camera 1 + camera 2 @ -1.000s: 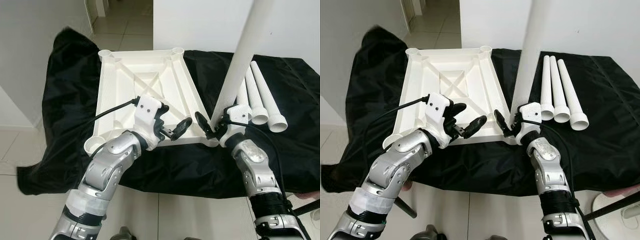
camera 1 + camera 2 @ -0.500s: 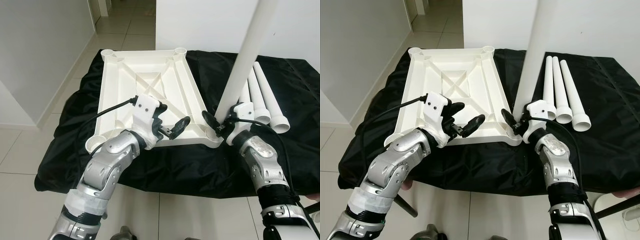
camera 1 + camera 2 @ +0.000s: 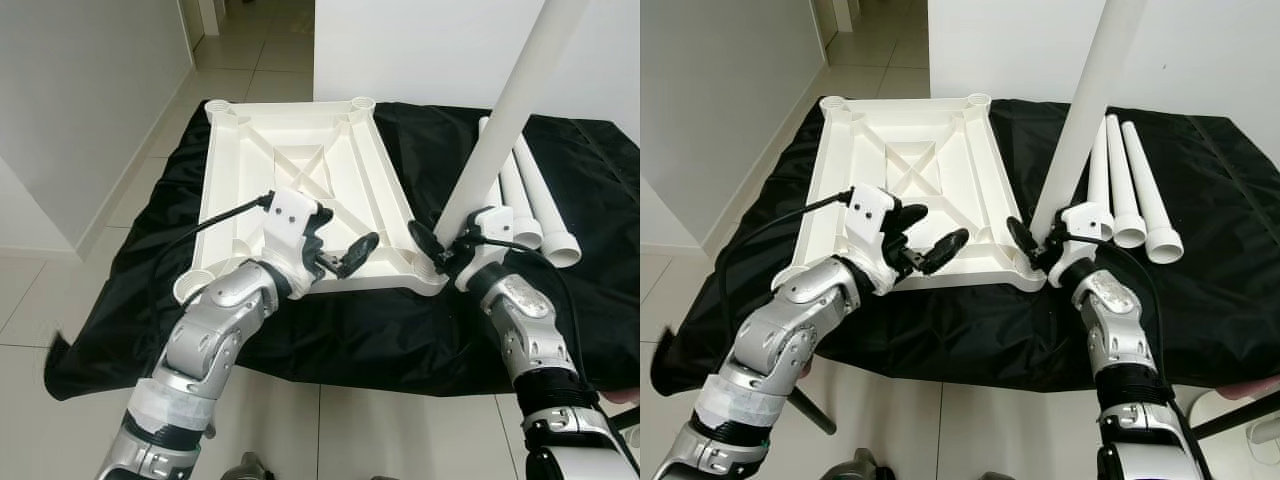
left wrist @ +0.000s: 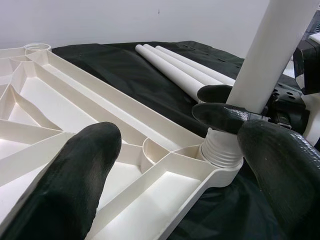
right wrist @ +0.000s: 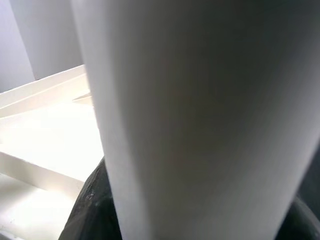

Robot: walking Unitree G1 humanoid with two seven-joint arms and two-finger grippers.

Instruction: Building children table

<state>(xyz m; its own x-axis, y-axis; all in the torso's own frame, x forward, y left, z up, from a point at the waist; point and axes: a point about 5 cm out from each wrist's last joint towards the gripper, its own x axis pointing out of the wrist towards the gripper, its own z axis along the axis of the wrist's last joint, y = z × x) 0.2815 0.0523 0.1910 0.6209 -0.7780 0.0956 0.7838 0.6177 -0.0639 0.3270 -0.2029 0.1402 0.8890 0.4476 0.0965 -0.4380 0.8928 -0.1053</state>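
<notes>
White plastic makes up the upturned tabletop [image 3: 300, 190], which is laid underside up on a black cloth [image 3: 590, 190] spread over the desk, its ribs and corner sockets exposed. At the near right corner socket [image 4: 220, 156] a long white leg [image 3: 1087, 110] is seated by its threaded end and is seen leaning slightly to the right. The right claw [image 3: 432, 250] is closed around this leg just above the socket, one black finger [image 4: 225, 116] lying across its base. The left claw [image 3: 345, 262] is held over the near edge of the tabletop, left of that corner, with its fingers spread wide and nothing between them. Three more white legs [image 3: 1130, 190] are laid side by side on the cloth to the right of the tabletop, touching one another, their flared ends toward the robot. Pale floor tiles [image 3: 60, 300] are seen to the left of the desk.
</notes>
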